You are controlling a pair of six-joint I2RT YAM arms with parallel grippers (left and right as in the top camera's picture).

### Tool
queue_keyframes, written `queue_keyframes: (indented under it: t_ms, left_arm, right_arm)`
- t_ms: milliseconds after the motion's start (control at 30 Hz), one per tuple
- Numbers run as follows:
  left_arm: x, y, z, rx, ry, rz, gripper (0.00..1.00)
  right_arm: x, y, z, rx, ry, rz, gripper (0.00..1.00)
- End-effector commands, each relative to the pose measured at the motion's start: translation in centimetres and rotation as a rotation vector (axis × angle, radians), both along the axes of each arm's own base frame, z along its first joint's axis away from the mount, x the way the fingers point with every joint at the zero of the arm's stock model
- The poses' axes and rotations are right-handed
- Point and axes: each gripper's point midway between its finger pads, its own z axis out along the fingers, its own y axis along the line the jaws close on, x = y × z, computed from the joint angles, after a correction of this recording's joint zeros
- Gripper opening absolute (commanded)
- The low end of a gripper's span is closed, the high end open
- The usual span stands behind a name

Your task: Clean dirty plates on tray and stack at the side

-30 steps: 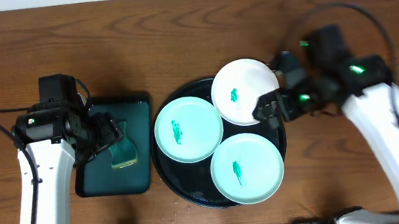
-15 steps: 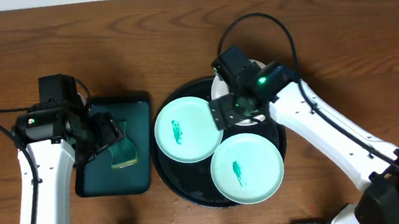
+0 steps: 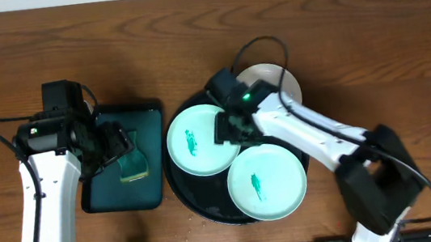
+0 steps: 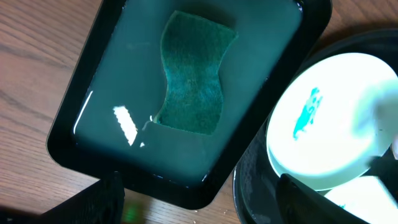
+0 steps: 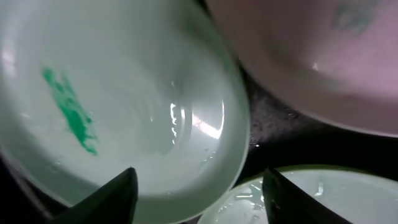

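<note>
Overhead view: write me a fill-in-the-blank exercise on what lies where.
Plates on the black tray number ___. In the teal tray lies a green ___. The right gripper straddles the rim of a ___ plate. The left gripper hovers over the ___ tray.
Missing: three; sponge; mint; teal.

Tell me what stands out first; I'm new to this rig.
A black tray mid-table carries a left mint plate and a front mint plate, both smeared green, and a white plate behind. The right gripper straddles the left mint plate's rim, jaws apart. A green sponge lies in the teal tray at left.
</note>
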Motion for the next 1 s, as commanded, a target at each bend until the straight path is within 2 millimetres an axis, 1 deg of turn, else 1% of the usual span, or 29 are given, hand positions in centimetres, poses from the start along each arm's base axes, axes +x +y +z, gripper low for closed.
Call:
queue_keyframes:
  t_ms: [0, 100, 233, 333, 433, 467, 500, 600, 633, 667, 833, 967]
  left_arm:
    - [0.4, 0.0, 0.6, -0.006, -0.019, -0.005, 0.79]
    - [0.4, 0.0, 0.6, -0.006, -0.019, -0.005, 0.79]
    - [0.4, 0.0, 0.6, -0.006, -0.019, -0.004, 0.79]
    - [0.4, 0.0, 0.6, -0.006, -0.02, -0.004, 0.79]
    - [0.4, 0.0, 0.6, -0.006, -0.02, -0.004, 0.79]
    - [0.4, 0.0, 0.6, -0.006, -0.02, -0.004, 0.79]
    - [0.4, 0.0, 0.6, -0.006, -0.019, -0.004, 0.79]
    - [0.4, 0.0, 0.6, -0.006, -0.02, -0.004, 0.79]
    - [0.4, 0.0, 0.6, -0.006, -0.02, -0.004, 0.79]
    - [0.4, 0.0, 0.6, -0.006, -0.019, -0.004, 0.79]
    - [0.4, 0.0, 0.6, -0.006, -0.019, -0.004, 0.79]
    - [0.4, 0.0, 0.6, -0.006, -0.02, -0.004, 0.79]
  right_arm:
    - [-0.6, 0.2, -1.8, -0.051, 0.011, -0.003, 0.67]
    - [-0.1, 0.2, -2.6, -0.069, -0.009, 0.043, 0.68]
    - [0.9, -0.6, -2.5, -0.104, -0.054, 0.07, 0.68]
    - [1.6, -1.3, -2.4, -0.132, -0.082, 0.076, 0.65]
    - [2.1, -1.6, -2.4, -0.135, -0.095, 0.092, 0.55]
    - [2.2, -1.7, -2.4, -0.136, -0.096, 0.095, 0.49]
    - [2.2, -1.7, -2.4, -0.137, -0.096, 0.103, 0.42]
    - [1.9, -1.5, -2.8, -0.135, -0.086, 0.122, 0.17]
    - [1.8, -1.4, -3.1, -0.139, -0.079, 0.126, 0.11]
    - [1.6, -1.3, -3.4, -0.142, -0.075, 0.131, 0.09]
    - [1.3, -0.8, -5.0, -0.155, -0.058, 0.149, 0.07]
    - [1.3, -0.7, -5.2, -0.155, -0.058, 0.149, 0.05]
